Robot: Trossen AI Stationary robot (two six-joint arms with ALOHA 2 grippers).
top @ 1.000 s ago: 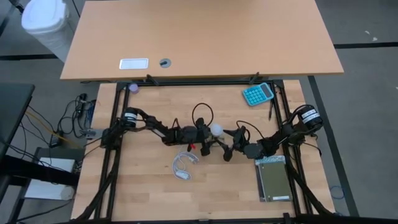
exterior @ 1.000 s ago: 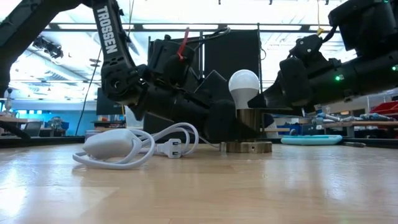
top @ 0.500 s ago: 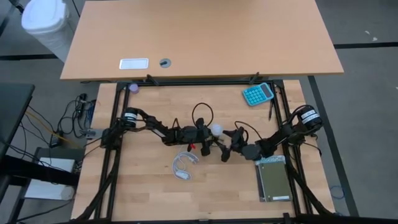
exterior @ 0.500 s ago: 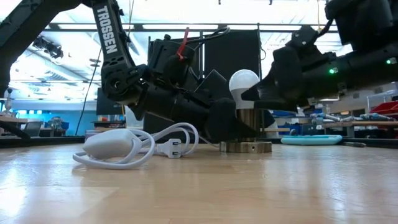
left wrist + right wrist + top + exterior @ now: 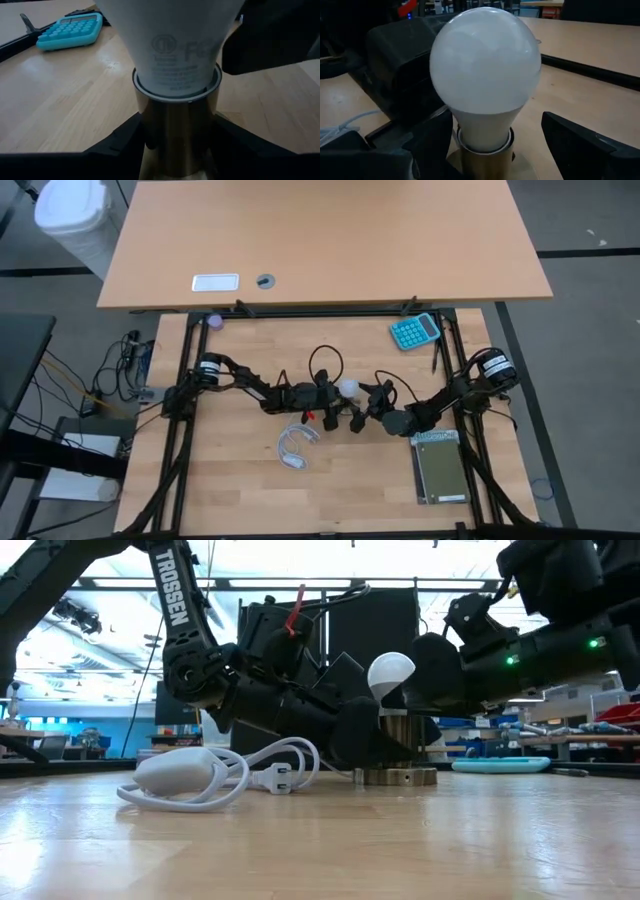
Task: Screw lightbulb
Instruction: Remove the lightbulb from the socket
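A: How far along?
B: The lightbulb [image 5: 485,75] stands upright in the brass socket [image 5: 177,132]; the left gripper [image 5: 175,145] clamps the socket.
A: What's left?
B: Likely twisting; the right gripper [image 5: 492,142] straddles the bulb, fingers apart.

Bright ceiling lights [image 5: 300,555], second desk [image 5: 330,240] — grey floor [image 5: 590,380]

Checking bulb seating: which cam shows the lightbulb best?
Right wrist view: the whole lightbulb shows, upright in the brass socket, between the right gripper's open fingers. Left wrist view shows only its neck; low view a partly hidden globe; high view a small white dot.
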